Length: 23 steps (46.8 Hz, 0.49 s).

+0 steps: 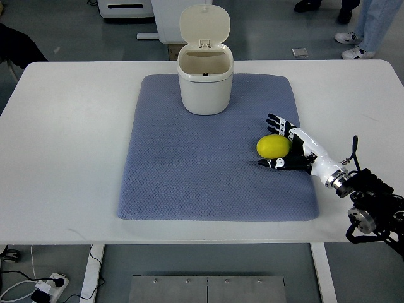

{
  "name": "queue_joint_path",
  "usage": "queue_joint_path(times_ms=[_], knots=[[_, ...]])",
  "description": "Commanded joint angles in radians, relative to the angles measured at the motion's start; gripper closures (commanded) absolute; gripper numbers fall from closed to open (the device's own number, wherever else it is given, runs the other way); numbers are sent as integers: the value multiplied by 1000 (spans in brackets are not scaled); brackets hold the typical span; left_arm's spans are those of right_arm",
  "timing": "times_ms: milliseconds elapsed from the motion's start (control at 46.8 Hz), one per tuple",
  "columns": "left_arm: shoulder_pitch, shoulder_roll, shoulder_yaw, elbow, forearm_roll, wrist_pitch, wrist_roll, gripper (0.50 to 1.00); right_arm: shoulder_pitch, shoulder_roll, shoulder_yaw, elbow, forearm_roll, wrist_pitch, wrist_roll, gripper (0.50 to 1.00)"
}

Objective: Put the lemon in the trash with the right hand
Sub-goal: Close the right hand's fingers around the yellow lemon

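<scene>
The right hand (291,148) lies on the blue mat (189,164), fingers spread around the lemon (273,146) without closing on it. The white trash bin (205,85), lid up, stands well beyond the hand on the blue mat.

a yellow lemon (273,146) is seen lying on the right part of a blue-grey mat (189,170), near the mat's right edge. its skin is smooth and bright, its shape oval, with the long axis set roughly left to right. a small cream trash bin (205,88) is stood upright at the far middle of the mat, well apart from the lemon. its hinged lid (204,25) is flipped up and back, and the round mouth is left open.
</scene>
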Motion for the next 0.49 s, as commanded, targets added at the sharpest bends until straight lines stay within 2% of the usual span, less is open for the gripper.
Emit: queue_joint_path(times_ms=[0,278,470], knots=[[0,0,0,0,0,0,1,500,-1,8,0,-7,0,-1,0,504],[0,0,0,0,0,0,1,500,-3,31,-23,-65,0,-1,0,511],[0,0,0,0,0,0,1,500,-3,32,-32,-82,3,-1,0,536]])
